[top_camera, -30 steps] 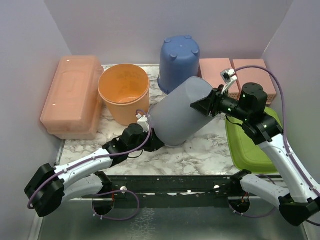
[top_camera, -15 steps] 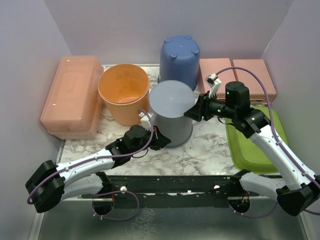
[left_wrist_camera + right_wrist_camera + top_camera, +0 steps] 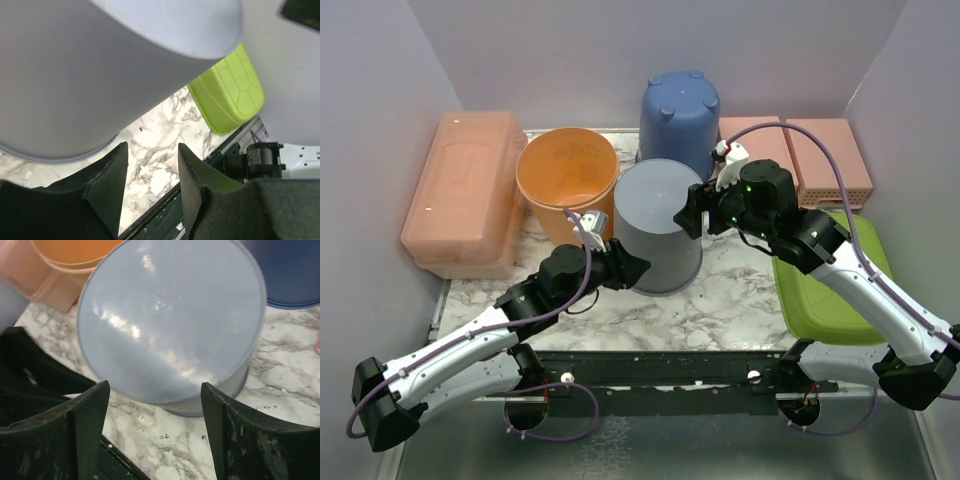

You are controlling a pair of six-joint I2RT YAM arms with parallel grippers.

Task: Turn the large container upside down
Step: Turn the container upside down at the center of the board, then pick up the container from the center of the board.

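The large container (image 3: 658,225) is a pale grey tub that stands mouth down on the marble table (image 3: 720,305), its flat base facing up. My left gripper (image 3: 632,265) is open just off the tub's lower left wall, nothing between its fingers. In the left wrist view the container (image 3: 75,75) fills the top left above the left gripper (image 3: 150,165). My right gripper (image 3: 688,215) is open at the tub's upper right edge. From the right wrist the container (image 3: 170,320) shows its base, beyond the open right gripper (image 3: 154,387).
An orange bucket (image 3: 567,180) touches the tub's left side and a blue container (image 3: 678,120) stands base-up behind it. A pink translucent box (image 3: 465,190) lies at the left, two pink blocks (image 3: 800,155) at back right, a green lid (image 3: 825,285) at right.
The grey container went from tilted between both grippers to standing base-up on the table. Both grippers opened and let go of it, and the left one rose.
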